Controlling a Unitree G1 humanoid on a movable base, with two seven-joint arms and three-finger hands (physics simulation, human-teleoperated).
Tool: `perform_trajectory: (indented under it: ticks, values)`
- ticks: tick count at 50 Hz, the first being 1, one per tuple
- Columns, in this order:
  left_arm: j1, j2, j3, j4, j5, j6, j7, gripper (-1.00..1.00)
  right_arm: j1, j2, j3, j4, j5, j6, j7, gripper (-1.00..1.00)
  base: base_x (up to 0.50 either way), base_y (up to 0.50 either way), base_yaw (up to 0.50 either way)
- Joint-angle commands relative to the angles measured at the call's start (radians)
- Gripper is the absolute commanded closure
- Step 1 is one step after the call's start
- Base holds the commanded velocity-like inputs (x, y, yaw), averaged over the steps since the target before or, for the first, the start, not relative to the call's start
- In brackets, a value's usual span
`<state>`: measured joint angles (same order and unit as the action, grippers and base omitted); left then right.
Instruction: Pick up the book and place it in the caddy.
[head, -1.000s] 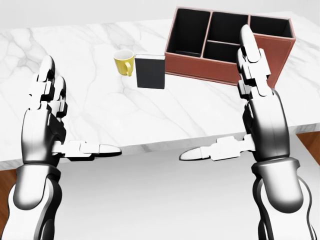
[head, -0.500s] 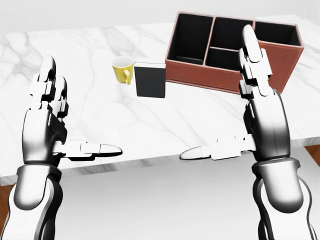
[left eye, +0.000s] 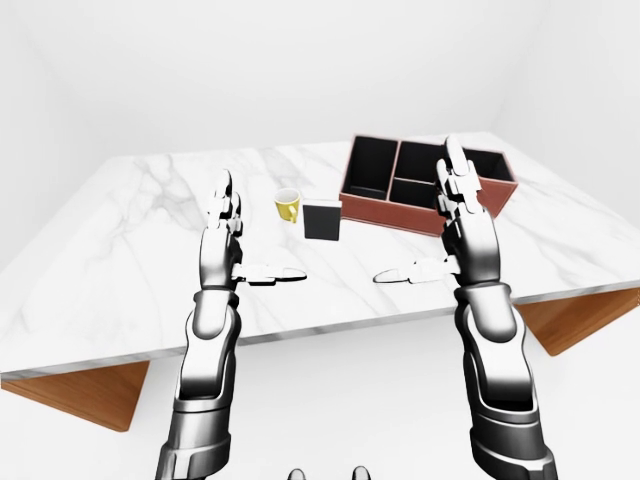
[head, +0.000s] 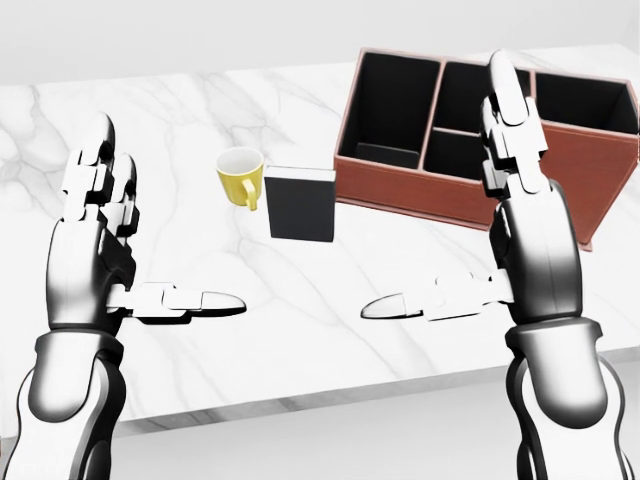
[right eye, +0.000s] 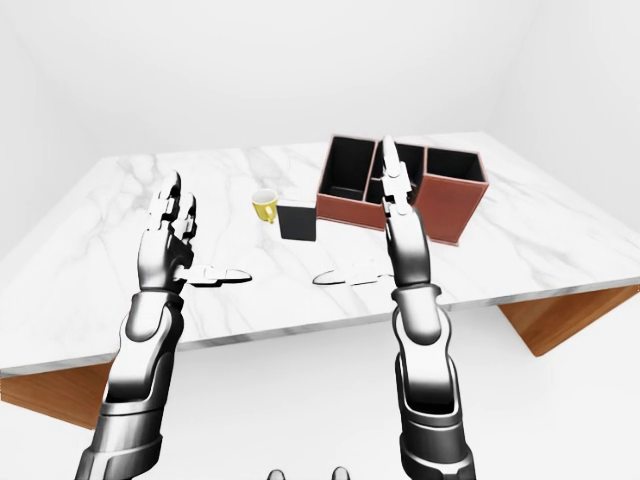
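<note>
**Both hands open and empty above the worktop, book standing beside the caddy**

In the head view the black book (head: 301, 204) stands upright on the white marbled worktop (head: 300, 330), a little above centre. At its 9 o'clock, just beside it, a yellow cup (head: 241, 176) stands upright with its handle turned toward the book; whether the two touch I cannot tell. At the book's 2 o'clock sits the caddy (head: 440, 195), a reddish-brown open box with dark compartments inside. Its near wall runs just beside the book's upper right corner. Only the dark floor shows low in the caddy's leftmost compartment.

The left hand (head: 110, 250) is raised at the 8 o'clock side of the view, its fingers (head: 95, 165) pointing up toward 12 o'clock and its thumb stretched out sideways toward 3 o'clock. It is spread wide and holds nothing. The right hand (head: 500, 250) mirrors it at the 4 o'clock side, its fingers (head: 508, 110) straight up and overlapping the caddy in the picture, its thumb pointing toward 9 o'clock. It too is spread wide and empty. The book stands between the two hands and above them in the view, apart from both
</note>
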<state>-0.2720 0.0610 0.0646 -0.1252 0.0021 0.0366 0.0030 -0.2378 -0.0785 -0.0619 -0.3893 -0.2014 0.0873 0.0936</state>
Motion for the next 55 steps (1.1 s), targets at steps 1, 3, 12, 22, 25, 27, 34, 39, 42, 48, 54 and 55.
perform_trajectory:
  ticks: [1, 3, 12, 22, 25, 27, 34, 39, 42, 48, 54, 55]
  values:
    - [0.0, 0.0, 0.0, 0.001, 0.002, -0.003, -0.001, -1.0, 0.007, 0.0, -0.001, -0.014, -0.004, 0.0, 0.001, -1.0, 0.39, -0.05, 0.0]
    - [0.001, -0.001, 0.0, -0.002, 0.0, -0.002, -0.001, -1.0, 0.008, 0.0, 0.0, -0.015, -0.005, 0.0, 0.001, -1.0, 0.39, -0.05, 0.0]
    - [-0.001, 0.0, 0.0, 0.002, 0.002, -0.003, 0.001, -1.0, 0.013, 0.005, 0.008, -0.022, -0.012, 0.0, 0.003, -1.0, 0.38, -0.05, 0.0]
    - [-0.004, 0.0, 0.001, 0.006, 0.001, -0.004, 0.003, -1.0, 0.008, 0.008, 0.011, -0.004, -0.017, 0.0, 0.0, -1.0, 0.37, -0.04, 0.0]
    - [-0.005, 0.001, 0.002, 0.007, 0.001, -0.006, 0.003, -1.0, 0.009, 0.009, 0.014, 0.002, -0.018, 0.0, -0.001, -1.0, 0.36, -0.04, 0.0]
    - [-0.005, 0.001, 0.002, 0.007, 0.001, -0.006, 0.003, -1.0, 0.008, 0.01, 0.015, 0.001, -0.019, 0.0, -0.001, -1.0, 0.36, -0.04, 0.0]
    - [-0.005, 0.001, 0.002, 0.006, 0.0, -0.005, 0.004, -1.0, 0.014, 0.011, 0.017, -0.006, -0.022, 0.0, 0.002, -1.0, 0.32, -0.04, 0.0]
    - [-0.004, 0.001, 0.001, 0.005, 0.0, -0.006, 0.003, -1.0, 0.017, 0.011, 0.018, -0.009, -0.024, 0.0, 0.004, -1.0, 0.21, -0.03, 0.0]
    - [-0.004, 0.001, 0.001, 0.005, 0.001, -0.006, 0.004, -1.0, 0.021, 0.011, 0.02, -0.008, -0.028, 0.0, 0.007, -1.0, 0.21, -0.03, 0.0]
    - [-0.005, 0.002, 0.001, 0.005, 0.002, -0.006, 0.004, -1.0, 0.026, 0.014, 0.023, -0.016, -0.031, 0.0, 0.013, -1.0, 0.21, -0.03, 0.0]
    - [-0.005, 0.001, 0.001, 0.011, 0.005, -0.014, 0.004, -1.0, 0.028, 0.017, 0.025, -0.017, -0.033, 0.0, 0.013, -1.0, 0.21, -0.03, 0.0]
    - [-0.005, 0.001, 0.001, 0.01, 0.005, -0.014, 0.004, -1.0, 0.026, 0.017, 0.025, -0.016, -0.034, 0.0, 0.013, -1.0, 0.21, -0.03, 0.0]
